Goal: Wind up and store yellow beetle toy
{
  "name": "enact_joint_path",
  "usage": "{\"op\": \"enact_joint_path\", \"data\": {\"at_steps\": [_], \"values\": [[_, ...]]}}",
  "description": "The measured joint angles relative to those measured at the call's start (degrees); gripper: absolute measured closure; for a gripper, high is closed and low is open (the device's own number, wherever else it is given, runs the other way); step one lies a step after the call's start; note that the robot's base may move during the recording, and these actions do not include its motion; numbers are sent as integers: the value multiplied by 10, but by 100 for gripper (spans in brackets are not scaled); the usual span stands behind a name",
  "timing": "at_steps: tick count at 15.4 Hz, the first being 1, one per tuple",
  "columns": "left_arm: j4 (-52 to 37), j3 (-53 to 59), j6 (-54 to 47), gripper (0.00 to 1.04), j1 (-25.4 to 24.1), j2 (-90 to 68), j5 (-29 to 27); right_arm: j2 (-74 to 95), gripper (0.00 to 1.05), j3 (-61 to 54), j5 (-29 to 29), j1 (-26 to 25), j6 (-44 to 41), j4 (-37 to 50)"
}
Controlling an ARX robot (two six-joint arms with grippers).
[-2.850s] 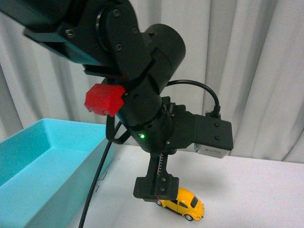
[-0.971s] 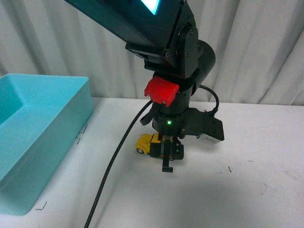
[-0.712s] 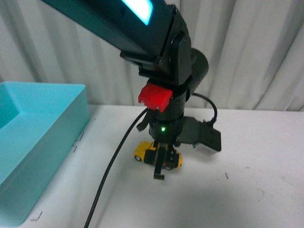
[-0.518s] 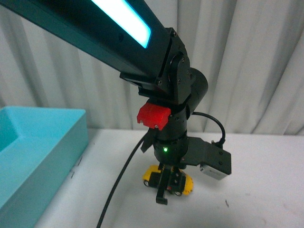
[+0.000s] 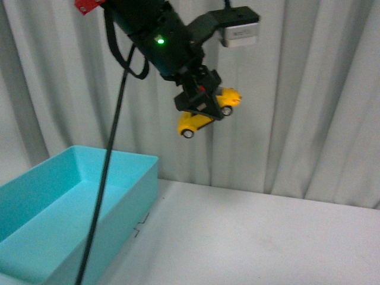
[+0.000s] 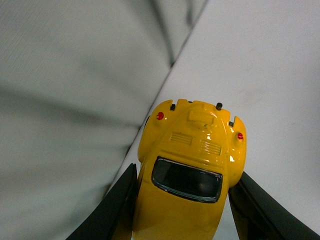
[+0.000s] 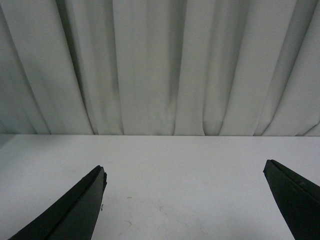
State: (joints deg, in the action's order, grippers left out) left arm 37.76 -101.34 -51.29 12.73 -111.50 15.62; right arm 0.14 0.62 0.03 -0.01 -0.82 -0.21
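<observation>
Left gripper (image 5: pixel 202 105) is clamped on the yellow beetle toy (image 5: pixel 193 123), its black fingers pressing on both flanks of that rounded little body, so it's a proper squeeze and not just resting there. Car's hanging way up in the air in front of the curtain (image 5: pixel 309 89), well above the table (image 5: pixel 249 237), tilted with one end higher than the other and two silver wheels facing my way. From the left wrist view you get the glossy paint really nicely: smooth domed shell with highlights on it, a dark rounded-rectangle window, two small slatted vent panels, tiny red round lights on either fender. Wrist housing is matte black with a green LED (image 5: pixel 159 41) lit, a boxy silver camera (image 5: pixel 240 32) bolted on top, and a thick black cable (image 5: pixel 104 178) dangling down. Below and off to the left sits a teal plastic bin (image 5: pixel 127 214), rectangular with straight smooth walls. Table is plain matte white with a few faint scuffs, curtain is soft pale fabric in long vertical folds. Right gripper (image 7: pixel 184 167) is spread wide, dark tapered fingers (image 7: pixel 75 210) gripping nothing, just over the tabletop facing the curtain.
</observation>
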Motion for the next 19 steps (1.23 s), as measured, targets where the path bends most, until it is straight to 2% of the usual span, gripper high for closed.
{"op": "enact_joint_path", "data": {"at_steps": [1,4,7,9,11,18,19], "values": [[-19,22,36,59,-41,11,-8,0,6,0,0,0,0,0],[-73,91,134,59,-143,25,-78,0,6,0,0,0,0,0],[-127,156,203,59,-205,19,-157,0,6,0,0,0,0,0],[-156,174,239,59,-224,-8,-194,0,6,0,0,0,0,0],[-181,193,261,59,-231,-33,-208,0,6,0,0,0,0,0],[-257,254,287,59,-227,-78,-208,0,6,0,0,0,0,0],[-260,258,293,53,-226,-80,-202,0,6,0,0,0,0,0]]}}
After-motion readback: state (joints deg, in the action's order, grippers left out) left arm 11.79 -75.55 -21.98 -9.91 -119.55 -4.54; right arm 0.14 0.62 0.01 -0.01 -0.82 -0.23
